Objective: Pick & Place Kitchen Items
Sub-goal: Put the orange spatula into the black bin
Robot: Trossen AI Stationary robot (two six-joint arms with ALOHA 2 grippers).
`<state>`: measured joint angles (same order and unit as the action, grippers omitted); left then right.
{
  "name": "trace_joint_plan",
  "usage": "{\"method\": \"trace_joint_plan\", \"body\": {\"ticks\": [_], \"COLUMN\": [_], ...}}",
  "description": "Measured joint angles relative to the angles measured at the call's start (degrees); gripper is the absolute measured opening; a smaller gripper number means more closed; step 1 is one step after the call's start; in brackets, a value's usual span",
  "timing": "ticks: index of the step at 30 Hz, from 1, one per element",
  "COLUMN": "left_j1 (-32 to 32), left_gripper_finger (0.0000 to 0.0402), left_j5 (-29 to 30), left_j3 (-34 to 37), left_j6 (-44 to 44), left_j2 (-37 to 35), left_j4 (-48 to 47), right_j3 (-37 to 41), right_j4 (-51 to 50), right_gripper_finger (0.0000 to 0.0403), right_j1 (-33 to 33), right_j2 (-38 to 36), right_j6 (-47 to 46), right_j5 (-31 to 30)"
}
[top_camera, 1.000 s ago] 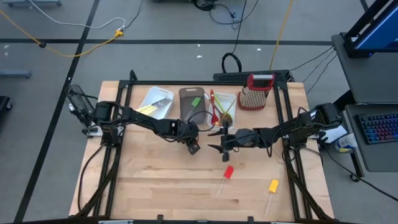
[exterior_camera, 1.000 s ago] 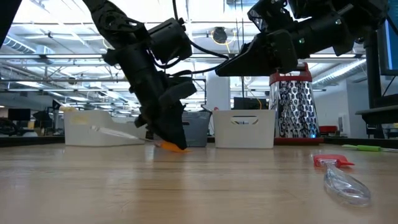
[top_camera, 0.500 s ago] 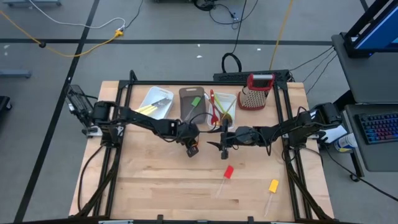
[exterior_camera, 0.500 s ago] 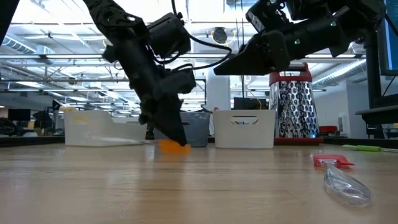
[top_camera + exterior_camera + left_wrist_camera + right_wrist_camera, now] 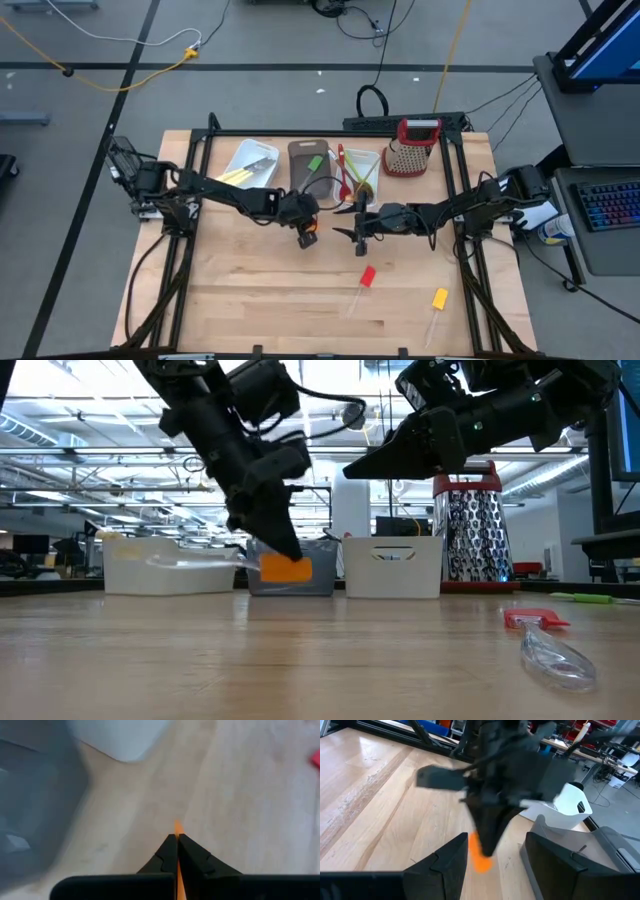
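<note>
Left gripper pinches the orange spatula clear of the table – prob. to carry it to the tubs – right gripper waits nearby, fingers apart.

Two dark, slim jointed arms trailing black cables, each apparently ending in a tapered black claw.

You see a red-topped box grater at the table's far edge, beside a white tub, a brown tub and another white tub
</note>
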<state>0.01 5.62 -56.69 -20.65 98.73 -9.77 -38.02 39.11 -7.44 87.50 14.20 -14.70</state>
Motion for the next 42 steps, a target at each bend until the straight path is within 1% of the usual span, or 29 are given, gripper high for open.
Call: {"method": "trace_joint_plan", "body": {"ticks": [5, 8, 10, 13, 16, 18, 20, 27, 30, 36, 42], "left_j1": [1.3, 3.1, 4.5, 7.1, 9.6, 11.3, 13.0, 18.2, 19.7, 21.9, 22.5], "left_gripper_finger": [0.0001, 0.0001, 0.0001, 0.0001, 0.0001, 0.0001, 0.0001, 0.0001, 0.0001, 0.0001, 0.0004], "left_j5": [6.6, 10.7, 12.7, 12.7, 12.4, 10.8, 9.4, 9.4, 9.3, 9.7, 9.9], "left_j3": [0.0, 0.0, -0.1, -0.1, -0.1, -0.1, -0.1, -0.1, -0.1, -0.1, -0.1], "left_j6": [1.9, 3.0, 3.0, 4.7, 5.5, 5.8, 6.1, 6.4, 5.8, 0.7, -2.2], "left_j2": [-5.5, -8.8, -10.5, -12.5, -12.7, -12.5, -11.8, -7.5, -4.4, 1.0, 4.8], "left_j4": [0.3, 0.1, 1.7, 3.6, 8.4, 12.1, 15.7, 25.4, 28.8, 29.4, 29.5], "right_j3": [0.0, 0.0, 0.0, 0.0, 0.0, 0.0, 0.0, 0.0, 0.0, 0.0, 0.0], "right_j4": [0.3, 0.6, 0.6, 0.6, 0.6, 0.6, 0.7, 1.3, 1.3, 1.3, 1.4], "right_gripper_finger": [0.0192, 0.0192, 0.0192, 0.0192, 0.0192, 0.0192, 0.0192, 0.0192, 0.0192, 0.0192, 0.0192], "right_j1": [0.0, 0.0, 0.0, 0.0, 0.0, 0.0, 0.0, 0.0, 0.0, 0.0, 0.0], "right_j2": [0.0, 0.0, 0.0, 0.0, 0.0, 0.0, 0.0, 0.0, 0.0, 0.0, 0.0], "right_j6": [0.0, -0.9, -2.2, -3.2, -3.2, -3.2, -3.2, -4.8, -4.8, -4.8, -4.8], "right_j5": [0.0, 0.0, 0.0, 0.0, 0.0, 0.0, 0.0, -0.1, -0.1, -0.1, -0.2]}}
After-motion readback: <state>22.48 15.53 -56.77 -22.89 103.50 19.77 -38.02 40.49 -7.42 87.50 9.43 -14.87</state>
